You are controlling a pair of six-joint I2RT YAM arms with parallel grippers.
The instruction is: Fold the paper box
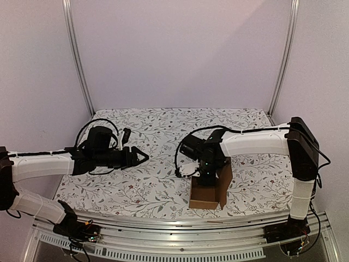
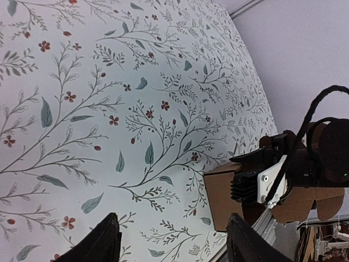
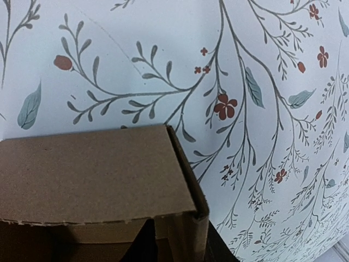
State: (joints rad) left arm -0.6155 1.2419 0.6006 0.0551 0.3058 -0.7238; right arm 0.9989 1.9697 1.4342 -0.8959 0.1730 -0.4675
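The paper box (image 1: 207, 188) is a brown carton standing near the table's front edge, its top open and a flap raised on its right side. My right gripper (image 1: 206, 173) reaches down into its top. In the right wrist view a box panel (image 3: 92, 169) fills the lower left, and my right gripper (image 3: 180, 246) has one dark finger inside the box wall and one outside it; whether they press on the wall does not show. My left gripper (image 1: 144, 157) hovers open to the left, apart from the box (image 2: 223, 196). Nothing sits between the left gripper's (image 2: 172, 243) fingers.
A floral cloth (image 1: 163, 125) covers the table. An aluminium rail (image 1: 163, 221) runs along the front edge just below the box. White walls and two metal posts (image 1: 82, 60) close in the back and sides.
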